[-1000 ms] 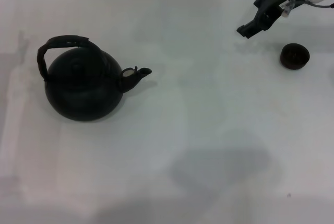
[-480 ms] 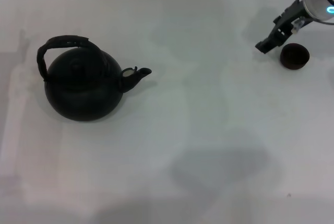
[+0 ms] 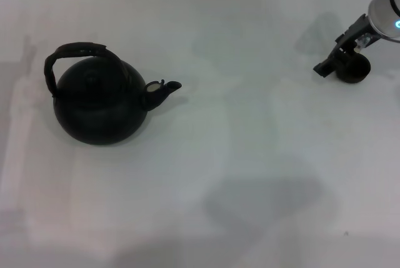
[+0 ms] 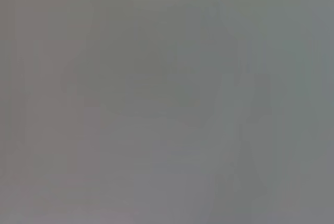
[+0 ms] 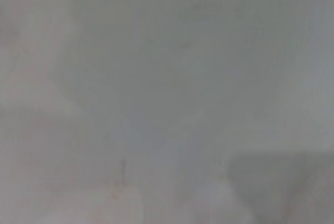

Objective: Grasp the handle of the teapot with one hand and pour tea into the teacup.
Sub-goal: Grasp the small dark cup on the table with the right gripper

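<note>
The black teapot (image 3: 100, 104) stands on the left of the white table, its spout (image 3: 165, 88) pointing right. Its handle (image 3: 76, 50) arches over the top, and nothing touches it. The small dark teacup (image 3: 356, 70) sits at the far right. My right gripper (image 3: 333, 62) reaches down from the upper right corner and overlaps the teacup's left side, partly hiding it. I cannot tell whether it touches the cup. Neither wrist view shows a task object. My left gripper is out of view.
The white table (image 3: 250, 155) stretches between teapot and teacup, with faint shadows near the front. The right arm's pale body (image 3: 384, 9) fills the upper right corner.
The right gripper has moved rightward and down, from behind and left of the teacup to right against its left side. Teapot and teacup have stayed in place.
</note>
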`<move>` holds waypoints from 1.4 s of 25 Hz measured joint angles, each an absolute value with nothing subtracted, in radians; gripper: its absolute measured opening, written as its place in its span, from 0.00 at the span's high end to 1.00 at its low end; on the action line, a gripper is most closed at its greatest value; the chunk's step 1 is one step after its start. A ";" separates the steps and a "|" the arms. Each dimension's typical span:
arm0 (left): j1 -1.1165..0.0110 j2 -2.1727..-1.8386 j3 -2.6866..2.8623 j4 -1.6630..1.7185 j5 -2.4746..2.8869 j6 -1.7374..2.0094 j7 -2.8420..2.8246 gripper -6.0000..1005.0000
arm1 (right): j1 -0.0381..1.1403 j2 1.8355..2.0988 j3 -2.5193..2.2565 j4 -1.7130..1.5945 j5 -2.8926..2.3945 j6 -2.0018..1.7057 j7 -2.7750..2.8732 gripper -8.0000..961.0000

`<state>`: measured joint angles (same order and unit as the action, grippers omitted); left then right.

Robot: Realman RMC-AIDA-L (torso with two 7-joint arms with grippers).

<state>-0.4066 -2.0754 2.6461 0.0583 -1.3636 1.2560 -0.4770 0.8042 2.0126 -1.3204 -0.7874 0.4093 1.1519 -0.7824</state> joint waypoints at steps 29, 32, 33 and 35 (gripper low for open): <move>-0.422 -2.075 2.646 0.058 -1.364 1.258 -0.477 0.13 | 0.776 2.009 -1.313 -0.817 0.340 1.235 -0.739 0.17; -0.425 -2.075 2.646 0.058 -1.365 1.258 -0.477 0.13 | 0.779 2.009 -1.317 -0.817 0.326 1.236 -0.742 0.21; -0.426 -2.075 2.646 0.058 -1.365 1.258 -0.477 0.13 | 0.780 2.010 -1.318 -0.821 0.325 1.238 -0.743 0.23; -0.428 -2.075 2.646 0.058 -1.365 1.258 -0.477 0.13 | 0.781 2.011 -1.319 -0.839 0.324 1.245 -0.746 0.24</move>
